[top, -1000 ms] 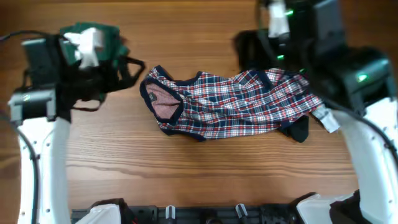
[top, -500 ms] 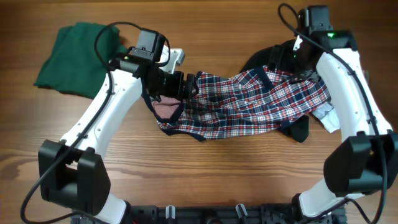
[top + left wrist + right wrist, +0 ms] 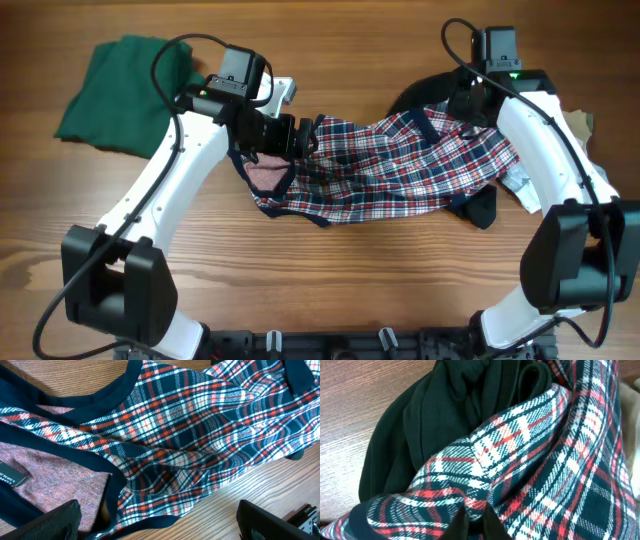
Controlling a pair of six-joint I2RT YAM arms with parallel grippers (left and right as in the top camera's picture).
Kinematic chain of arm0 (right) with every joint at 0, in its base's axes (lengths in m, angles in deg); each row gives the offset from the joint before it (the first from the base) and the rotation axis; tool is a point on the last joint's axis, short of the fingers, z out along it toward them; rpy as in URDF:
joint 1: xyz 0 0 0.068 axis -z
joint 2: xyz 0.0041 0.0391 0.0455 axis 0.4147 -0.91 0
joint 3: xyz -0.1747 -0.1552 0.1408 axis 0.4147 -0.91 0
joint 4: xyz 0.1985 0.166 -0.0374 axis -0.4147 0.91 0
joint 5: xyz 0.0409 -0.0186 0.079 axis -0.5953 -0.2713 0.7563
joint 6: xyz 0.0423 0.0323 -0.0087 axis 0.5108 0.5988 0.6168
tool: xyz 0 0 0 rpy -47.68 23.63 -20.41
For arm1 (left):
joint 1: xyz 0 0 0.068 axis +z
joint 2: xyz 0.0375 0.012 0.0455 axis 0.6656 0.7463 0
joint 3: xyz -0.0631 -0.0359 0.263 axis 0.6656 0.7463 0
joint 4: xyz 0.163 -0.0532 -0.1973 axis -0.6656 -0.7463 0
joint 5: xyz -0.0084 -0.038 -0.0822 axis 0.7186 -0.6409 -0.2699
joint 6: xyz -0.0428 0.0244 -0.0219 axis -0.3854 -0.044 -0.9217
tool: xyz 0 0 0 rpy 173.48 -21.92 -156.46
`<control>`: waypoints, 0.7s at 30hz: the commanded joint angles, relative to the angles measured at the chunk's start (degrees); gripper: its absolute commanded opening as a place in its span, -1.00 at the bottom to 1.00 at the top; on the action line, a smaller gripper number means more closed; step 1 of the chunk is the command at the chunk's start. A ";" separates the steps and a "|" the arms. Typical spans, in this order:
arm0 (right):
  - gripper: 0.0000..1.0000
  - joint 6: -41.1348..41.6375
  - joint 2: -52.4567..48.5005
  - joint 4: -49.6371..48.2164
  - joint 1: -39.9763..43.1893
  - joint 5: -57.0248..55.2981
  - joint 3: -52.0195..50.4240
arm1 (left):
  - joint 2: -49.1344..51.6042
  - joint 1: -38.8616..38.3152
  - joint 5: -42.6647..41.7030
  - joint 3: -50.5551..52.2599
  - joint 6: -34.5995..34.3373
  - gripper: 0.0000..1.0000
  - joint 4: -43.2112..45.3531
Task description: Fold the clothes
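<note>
A navy, red and white plaid garment [image 3: 390, 165] lies crumpled across the middle of the table, its pink-lined neck opening [image 3: 265, 175] at the left. My left gripper [image 3: 300, 138] hovers over that neck end, open; in the left wrist view the left gripper [image 3: 157, 525] has its fingers spread wide over the plaid garment [image 3: 190, 430] and bare wood. My right gripper [image 3: 470, 105] is at the garment's upper right edge. In the right wrist view the right gripper [image 3: 476, 522] is shut on a pinched fold of the plaid garment [image 3: 545, 460].
A green garment [image 3: 115, 85] lies at the back left. A dark garment [image 3: 420, 92] lies bunched under the plaid one's back right edge, seen as the dark garment [image 3: 435, 425] in the right wrist view. A pale cloth [image 3: 525, 188] and a black piece [image 3: 482, 208] sit at the right.
The left arm swung in from the left to the neck end, then held still. The right gripper closed on the plaid fabric after its arm moved far down and across.
</note>
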 commanded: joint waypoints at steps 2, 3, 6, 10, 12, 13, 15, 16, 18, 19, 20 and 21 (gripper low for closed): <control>-0.91 -4.48 2.21 3.80 -0.52 2.34 5.77 | 0.11 0.98 2.03 -0.68 1.05 0.99 0.17; -0.91 -6.12 3.45 4.85 -0.96 4.20 8.46 | 0.02 1.57 2.03 -0.70 0.61 0.99 0.17; -0.91 -14.43 9.25 7.96 -6.19 17.44 23.26 | -1.29 4.07 2.01 -0.70 -0.44 0.99 0.13; -0.91 -16.13 11.39 8.33 -16.61 17.46 30.93 | -4.28 5.84 2.01 -0.68 -0.42 0.99 -0.61; -0.91 -15.89 10.97 7.91 -21.92 15.78 30.95 | -5.90 6.49 2.03 -0.68 -0.39 0.99 -1.16; -0.91 -14.23 10.49 7.91 -24.33 14.43 30.93 | -6.56 6.82 2.03 -0.68 -0.39 0.99 -1.46; -0.91 -12.90 9.35 7.37 -26.86 14.08 30.86 | -6.99 7.45 2.05 -0.68 -0.39 1.00 -2.21; -0.91 -12.31 8.92 7.23 -27.56 14.51 30.80 | -7.02 7.69 2.05 -0.68 -0.39 1.00 -2.34; -0.91 -11.69 7.52 7.26 -29.05 15.17 30.77 | -7.02 8.09 2.03 -0.68 -0.39 0.99 -2.38; -0.92 -11.69 6.32 7.28 -29.79 15.17 30.77 | -7.04 8.28 2.03 -0.68 -0.39 1.00 -2.40; -0.83 -11.69 5.88 7.30 -29.90 15.17 30.77 | -7.04 8.28 2.05 -0.68 -0.39 1.00 -2.47; 0.27 -11.72 5.55 7.43 -29.86 15.02 30.77 | -7.04 8.28 2.05 -0.68 -0.37 1.00 -2.51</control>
